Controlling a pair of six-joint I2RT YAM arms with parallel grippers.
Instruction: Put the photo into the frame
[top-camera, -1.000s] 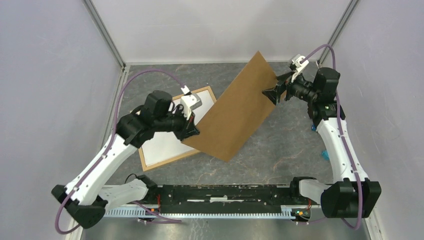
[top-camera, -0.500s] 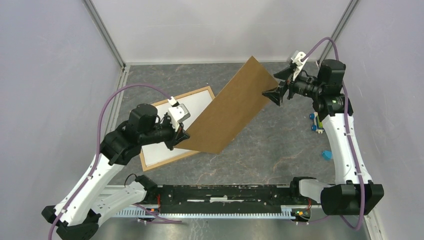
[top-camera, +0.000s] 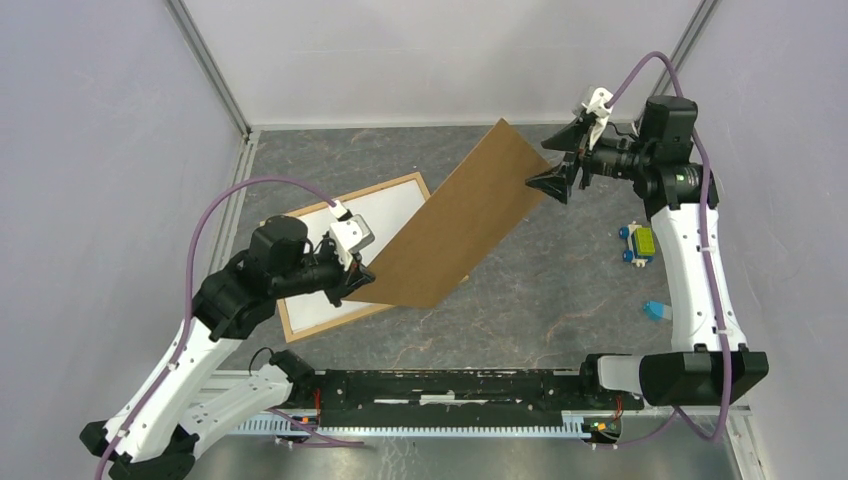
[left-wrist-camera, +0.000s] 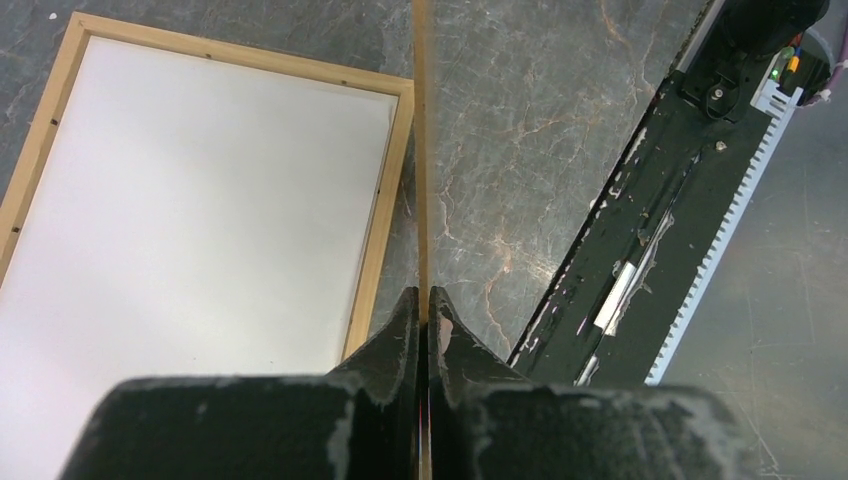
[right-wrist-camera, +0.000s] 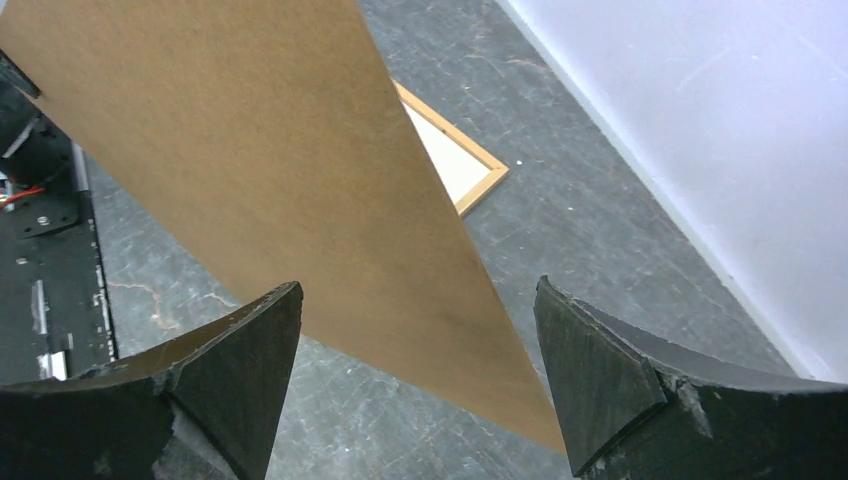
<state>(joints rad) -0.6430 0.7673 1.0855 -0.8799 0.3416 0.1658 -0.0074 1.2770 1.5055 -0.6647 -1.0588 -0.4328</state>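
Note:
The frame (top-camera: 345, 196) of thin light wood lies flat at the left with a white mat (top-camera: 400, 207) inside it. Its rim (left-wrist-camera: 385, 200) and mat (left-wrist-camera: 200, 220) show again in the left wrist view. A plain brown board (top-camera: 465, 220) hangs tilted above the table, overlapping the frame's right side. My left gripper (top-camera: 362, 275) is shut on its near-left edge, which appears edge-on (left-wrist-camera: 420, 150) between the fingers (left-wrist-camera: 405, 330). My right gripper (top-camera: 558, 163) stands open around the board's far right corner (right-wrist-camera: 520, 400) without pinching it. The photo is not in view.
A small blue and green toy car (top-camera: 638, 243) and a small blue piece (top-camera: 655, 311) lie on the grey table at the right. The black rail (top-camera: 450, 385) with the arm bases runs along the near edge. Enclosure walls stand on three sides.
My left arm has drawn back toward the near left, taking the board's edge with it. The right arm has risen and shifted right, uncovering the toy car.

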